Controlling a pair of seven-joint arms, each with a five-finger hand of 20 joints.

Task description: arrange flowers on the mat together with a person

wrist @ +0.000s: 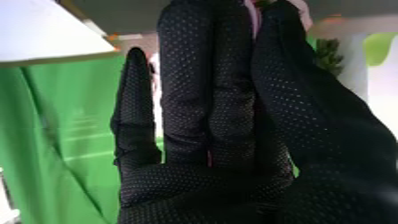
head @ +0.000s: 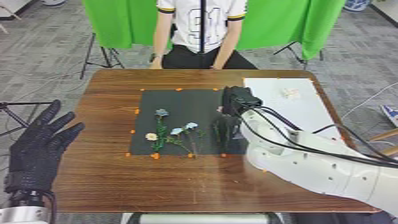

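Up at the far right corner of the dark mat (head: 151,101), the right hand (head: 238,99), its little finger standing apart, held two fingers side by side, pointing forward. In the right wrist view, the thumb (wrist: 306,85) lay close against them, pinching a pale pink flower (wrist: 256,15) near the tips. Green leaves (wrist: 328,56) showed just beyond the thumb, on the side away from the fingers.

Well to the left of those fingertips, the other flowers lay on the mat: a grey-blue one (head: 161,113) farthest forward, a cream one (head: 151,136) nearer the robot, and two pale blue ones (head: 177,131) between that and the right hand, their green stems running back toward the robot.

The left hand (head: 37,152) was off to the left of the mat, its fingers spread apart and empty. Just right of the right hand's fingers, a white board (head: 298,112) lay on the brown wooden table (head: 107,175).
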